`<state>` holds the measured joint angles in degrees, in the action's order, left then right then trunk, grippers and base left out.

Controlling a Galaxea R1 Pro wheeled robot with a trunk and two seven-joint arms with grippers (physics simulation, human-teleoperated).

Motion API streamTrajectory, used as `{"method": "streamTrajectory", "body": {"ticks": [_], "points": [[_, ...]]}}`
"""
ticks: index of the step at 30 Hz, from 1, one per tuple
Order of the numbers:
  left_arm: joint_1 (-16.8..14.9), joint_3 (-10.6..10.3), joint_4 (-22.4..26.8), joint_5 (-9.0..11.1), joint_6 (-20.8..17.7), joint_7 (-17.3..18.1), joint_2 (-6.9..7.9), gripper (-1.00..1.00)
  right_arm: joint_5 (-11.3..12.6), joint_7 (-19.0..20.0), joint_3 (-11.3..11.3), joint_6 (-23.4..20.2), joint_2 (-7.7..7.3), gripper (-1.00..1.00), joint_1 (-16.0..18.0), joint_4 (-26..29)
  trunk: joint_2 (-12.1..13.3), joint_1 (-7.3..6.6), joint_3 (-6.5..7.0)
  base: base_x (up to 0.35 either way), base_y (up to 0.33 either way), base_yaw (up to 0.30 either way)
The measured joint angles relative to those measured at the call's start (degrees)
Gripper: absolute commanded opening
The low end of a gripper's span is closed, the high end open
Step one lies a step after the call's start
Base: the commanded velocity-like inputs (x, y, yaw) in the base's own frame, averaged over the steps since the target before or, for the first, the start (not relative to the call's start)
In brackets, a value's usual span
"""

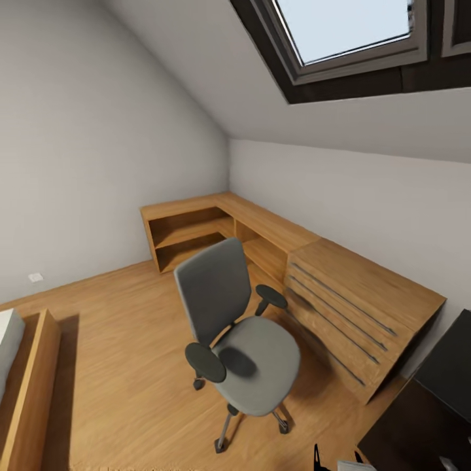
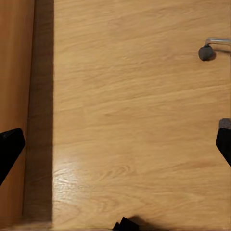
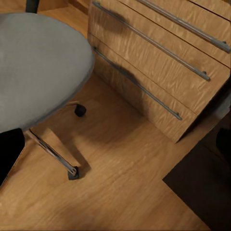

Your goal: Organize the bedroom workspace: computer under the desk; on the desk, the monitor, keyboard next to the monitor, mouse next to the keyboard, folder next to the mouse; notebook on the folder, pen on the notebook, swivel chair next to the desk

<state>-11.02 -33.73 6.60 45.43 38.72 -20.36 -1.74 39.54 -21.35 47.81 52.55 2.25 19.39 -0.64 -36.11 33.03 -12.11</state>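
Swivel chair [image 1: 239,333] sits dead ahead, seat bare, nearer the right gripper [image 3: 115,159]; both grippers spread wide, holding nothing.

Wooden floor [image 1: 124,366] under swivel chair [image 1: 239,327] and light wooden drawer chest [image 1: 356,314].

The swivel chair [image 1: 242,340] has a matt grey cloth seat and back, with smooth black plastic armrests [image 1: 205,362] and shiny chrome metal legs [image 3: 50,151] ending in dark plastic castors [image 2: 206,52]. The floor [image 1: 124,366] is light wood with a soft sheen and visible grain. The drawer chest [image 1: 360,314] is strongly grained wood with slim brushed metal handles [image 3: 159,43]. The desk [image 1: 451,366] top looks smooth black.
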Motion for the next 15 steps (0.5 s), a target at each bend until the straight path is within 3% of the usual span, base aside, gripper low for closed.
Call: {"method": "streamTrajectory", "body": {"ticks": [10,15], "points": [[0.00,-0.32,-0.01,-0.21,-6.94,0.39,0.07,1.00,0.00,-0.08,-0.04,0.00,-0.05,1.00,0.00,-0.07,0.00,0.00,-0.35,0.000,0.000,0.263],[0.00,-0.32,0.00,-0.20,-7.84,0.35,0.08,1.00,-0.02,-0.08,-0.04,-0.03,-0.15,1.00,0.00,-0.13,0.00,0.00,-0.53,0.000,0.000,0.263]]}}
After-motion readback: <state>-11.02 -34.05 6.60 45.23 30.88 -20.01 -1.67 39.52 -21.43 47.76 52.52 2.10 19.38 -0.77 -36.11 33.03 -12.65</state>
